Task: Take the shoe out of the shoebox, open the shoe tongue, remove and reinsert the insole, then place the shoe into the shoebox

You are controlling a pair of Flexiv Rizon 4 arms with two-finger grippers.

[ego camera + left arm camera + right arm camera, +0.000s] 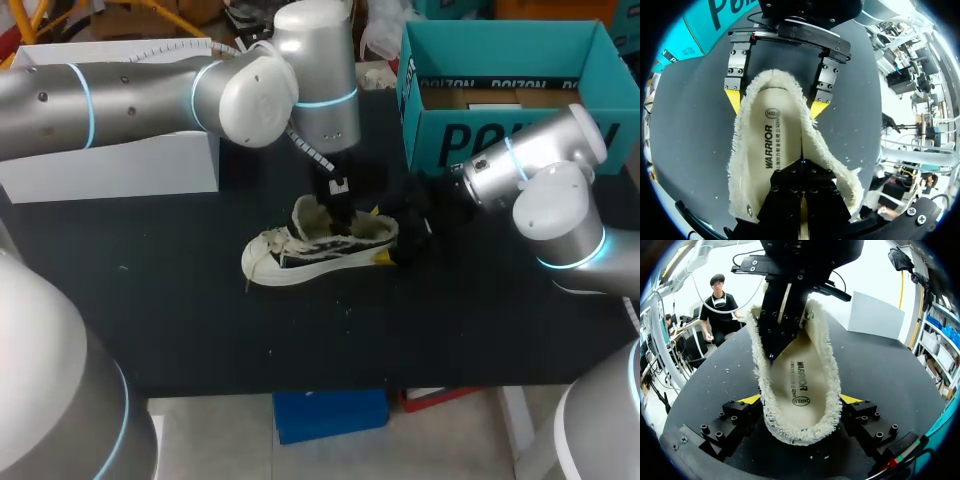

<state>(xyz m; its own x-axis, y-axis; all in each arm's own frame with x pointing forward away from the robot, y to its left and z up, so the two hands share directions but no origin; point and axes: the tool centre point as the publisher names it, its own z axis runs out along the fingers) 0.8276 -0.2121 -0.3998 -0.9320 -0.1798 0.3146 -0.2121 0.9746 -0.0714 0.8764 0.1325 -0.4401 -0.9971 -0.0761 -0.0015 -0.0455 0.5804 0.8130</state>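
holds shoe (300, 262) heel between right gripper (801, 400) fingers, rests near-closed left gripper (802, 210) on insole (775, 150); should nip edge, peel slowly.

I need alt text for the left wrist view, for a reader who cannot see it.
The left gripper, shut, is inside a fleece-lined shoe, above its printed insole. The right gripper clamps the shoe's heel end from both sides, on a dark table.

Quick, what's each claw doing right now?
Left gripper: jaws closed inside the shoe; whether pinching the insole, cannot tell.
Right gripper: closed on the shoe's heel.
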